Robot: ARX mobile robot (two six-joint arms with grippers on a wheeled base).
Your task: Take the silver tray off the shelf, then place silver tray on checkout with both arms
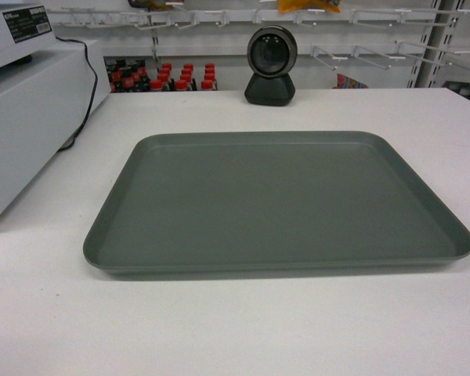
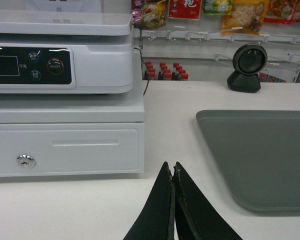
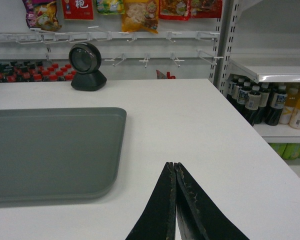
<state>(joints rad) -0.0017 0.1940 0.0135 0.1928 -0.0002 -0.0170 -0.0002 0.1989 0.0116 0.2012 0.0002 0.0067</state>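
To my left I see a white cash register (image 2: pixel 60 55) sitting on its drawer box (image 2: pixel 65 145), with a keyhole (image 2: pixel 25 161) in the drawer front. A black cable (image 1: pixel 86 86) trails down beside it. A round black scanner (image 1: pixel 271 66) stands at the far edge ahead. Behind it are red-capped bottles (image 1: pixel 164 78), snack bags (image 3: pixel 140 12) on pegs, and drink bottles (image 3: pixel 260 102) shelved at my right.

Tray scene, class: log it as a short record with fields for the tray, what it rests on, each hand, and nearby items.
tray: silver tray, flat, empty
support: checkout
left hand: shut, off the tray's left edge, holding nothing
right hand: shut, off the tray's right edge, holding nothing
behind tray: black scanner
left of tray: white till
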